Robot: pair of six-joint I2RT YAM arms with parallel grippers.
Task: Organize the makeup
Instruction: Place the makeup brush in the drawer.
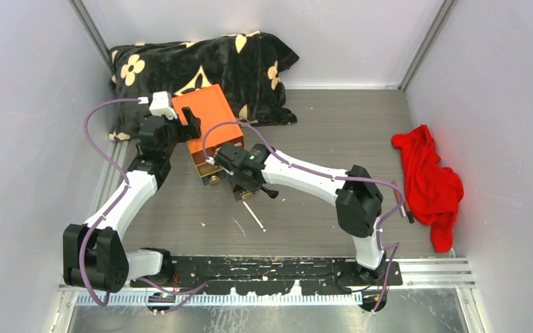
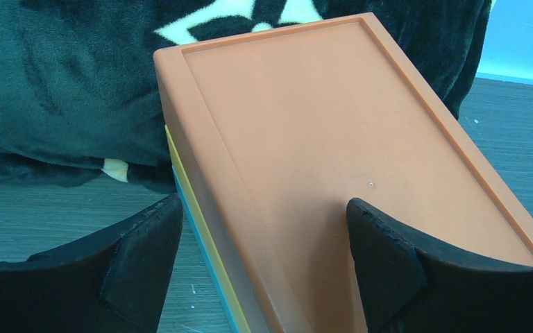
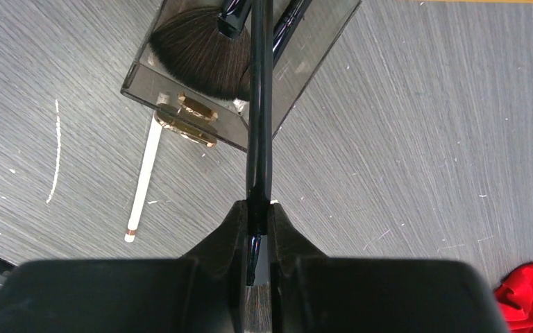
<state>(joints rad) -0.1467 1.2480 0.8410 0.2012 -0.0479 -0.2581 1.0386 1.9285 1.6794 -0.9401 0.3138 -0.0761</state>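
A: What is the right gripper (image 3: 257, 229) doing?

B: Its fingers are pressed together on a thin black brush (image 3: 259, 125), pinching it low on the handle. The handle runs straight away from the fingertips, and its far end reaches over the clear drawer (image 3: 319, 55).

A: So the drawer lies dead ahead of the gripper?

B: Yes, just beyond it, pulled out from the near side of the orange box (image 1: 201, 111). The brush's long axis lies askew to the drawer's length, which is what matters: I judge the next move to be lowering the brush flat and letting go, with some turning needed.

A: Anything in there?

B: A fluffy brush (image 3: 194, 62) with its brown head at the drawer's front, and another dark handle beside the held one (where that second handle ends I cannot tell).

A: And the left gripper (image 2: 264, 236)?

B: Spread wide, straddling the box's left long edge, one finger over the lid and one beside the wall. It grips nothing that I can see; whether the pads touch, I cannot tell.

A: What is left out?

B: A white pencil (image 1: 254, 216) on the table (image 1: 319, 229), just near-right of the drawer's front. The right arm is plainly the closer one.
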